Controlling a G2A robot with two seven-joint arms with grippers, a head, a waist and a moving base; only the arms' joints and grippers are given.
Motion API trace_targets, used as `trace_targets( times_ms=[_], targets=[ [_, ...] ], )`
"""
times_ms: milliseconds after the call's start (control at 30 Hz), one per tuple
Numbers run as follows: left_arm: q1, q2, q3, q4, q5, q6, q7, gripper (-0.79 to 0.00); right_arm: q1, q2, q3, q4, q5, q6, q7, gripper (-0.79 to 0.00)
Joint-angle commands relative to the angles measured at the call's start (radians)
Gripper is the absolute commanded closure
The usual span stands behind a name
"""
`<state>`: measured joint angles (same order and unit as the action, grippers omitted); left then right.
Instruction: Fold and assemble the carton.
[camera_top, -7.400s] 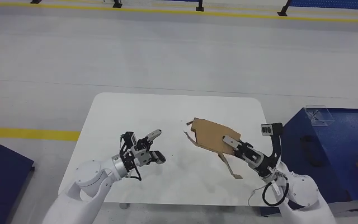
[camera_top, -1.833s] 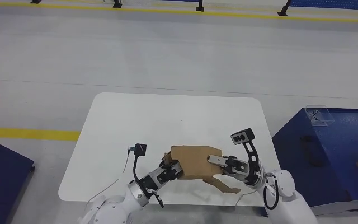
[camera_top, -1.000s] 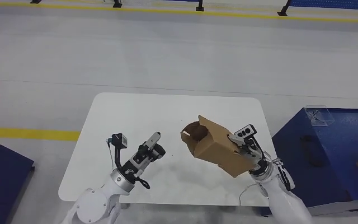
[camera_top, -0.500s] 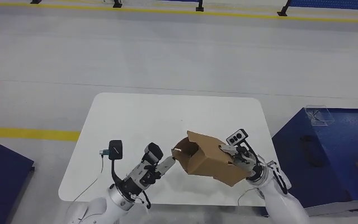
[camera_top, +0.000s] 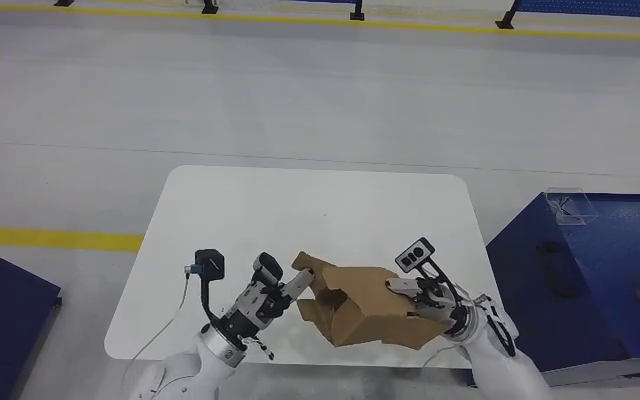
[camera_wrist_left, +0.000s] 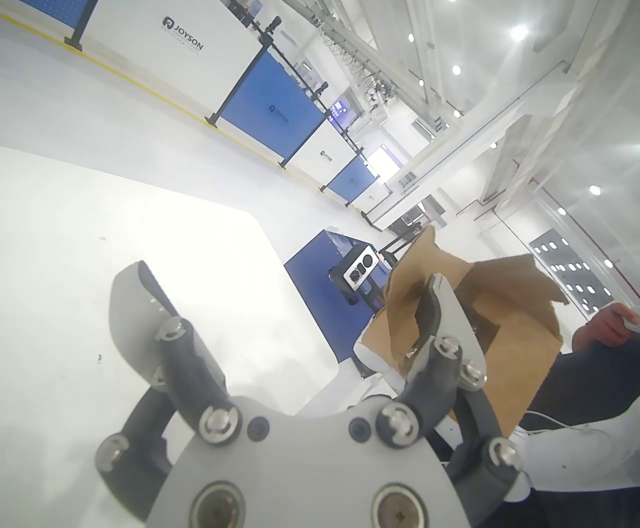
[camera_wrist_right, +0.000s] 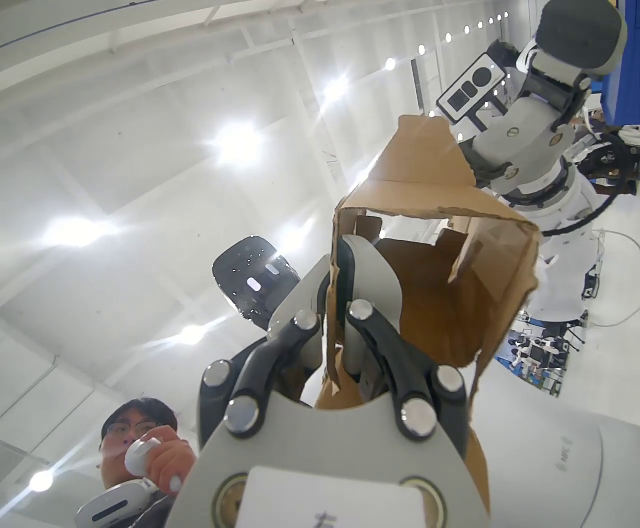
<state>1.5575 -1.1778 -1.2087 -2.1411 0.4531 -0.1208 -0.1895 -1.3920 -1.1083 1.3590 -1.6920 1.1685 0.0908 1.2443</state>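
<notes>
Tabletop (camera_top: 300, 200): white, with rounded corners; the work is being held above its near edge.

Blue cabinet (camera_top: 575, 270): it is standing just beyond the tabletop's right edge, apart from the carton.

Carton (camera_top: 365, 305): brown cardboard, partly opened into a hollow tube. It is being held tilted over the near edge, right of the middle; its underside is clear of the tabletop. Its open end is facing the left edge, with ragged flaps sticking out there. In the right wrist view the carton (camera_wrist_right: 440, 300) is showing its hollow inside, with one flap rising above the opening. In the left wrist view the carton (camera_wrist_left: 520, 320) is showing a torn flap edge.

Right gripper (camera_top: 410, 290): it is holding the carton at the end nearer the right edge. Seen from its own wrist, the right gripper (camera_wrist_right: 334, 280) is keeping its jaws pressed together on one cardboard wall, one finger inside and one outside.

Left gripper (camera_top: 290, 288): it is hanging at the carton's open end, over the near edge near the middle. From its own wrist the left gripper (camera_wrist_left: 287, 300) is showing its jaws wide apart, gripping nothing. One finger (camera_wrist_left: 450, 320) is lying against a flap; the other is out over bare tabletop.
</notes>
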Motion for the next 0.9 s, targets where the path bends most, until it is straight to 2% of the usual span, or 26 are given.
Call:
trace_targets(
  times_ms=[0, 233, 300, 667, 867],
  targets=[
    [0.005, -0.001, -0.003, -0.006, -0.012, -0.012, 0.019, -0.785, 0.003, -0.001, 0.009, 0.004, 0.014, -0.009, -0.008, 0.0],
    [0.039, -0.001, -0.048, -0.012, -0.101, -0.051, 0.045, -0.785, 0.018, -0.005, 0.041, 0.022, 0.054, -0.036, -0.032, 0.0],
    [0.037, 0.0, -0.057, -0.004, -0.072, -0.042, 0.038, -0.785, 0.019, -0.006, 0.044, 0.023, 0.062, -0.035, -0.032, 0.0],
    [0.037, -0.006, 0.046, -0.028, 0.01, -0.054, -0.024, -0.785, 0.006, -0.007, 0.018, 0.013, -0.03, -0.045, -0.009, 0.0],
    [0.006, -0.013, 0.097, -0.002, 0.059, 0.004, -0.045, -0.785, -0.003, -0.008, 0.017, 0.001, -0.058, -0.072, 0.014, 0.0]
  ],
)
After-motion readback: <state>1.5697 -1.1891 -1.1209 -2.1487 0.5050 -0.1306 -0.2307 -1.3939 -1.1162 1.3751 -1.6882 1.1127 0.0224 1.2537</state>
